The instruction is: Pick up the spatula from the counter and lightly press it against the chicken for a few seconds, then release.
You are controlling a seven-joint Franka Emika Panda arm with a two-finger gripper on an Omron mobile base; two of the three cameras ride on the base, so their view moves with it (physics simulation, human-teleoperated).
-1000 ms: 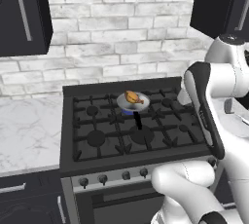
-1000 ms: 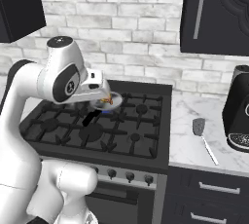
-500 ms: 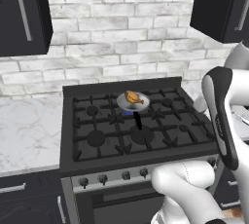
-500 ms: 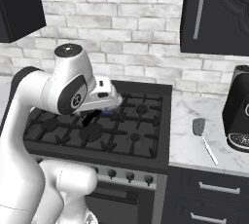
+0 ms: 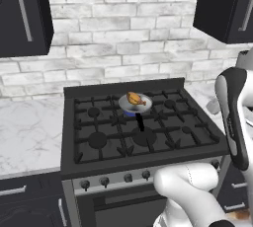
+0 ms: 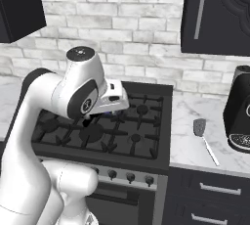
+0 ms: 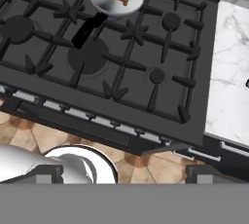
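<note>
Spatula (image 6: 199, 128) lies flat on counter (image 6: 185, 146) — blade pointing back, handle angled front-right.

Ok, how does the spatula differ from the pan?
The spatula lies on the counter right of the stove; the pan sits on the stove's grates. The spatula is flat with a pale thin handle; the pan is round with a black handle. The pan holds the chicken; the spatula carries nothing. Both have one straight handle.

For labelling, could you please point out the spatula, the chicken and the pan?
spatula (image 6: 199, 127), right base view, on its blade.
chicken (image 5: 134, 98), left base view, on its middle.
pan (image 5: 122, 103), left base view, on its left rim.
</note>
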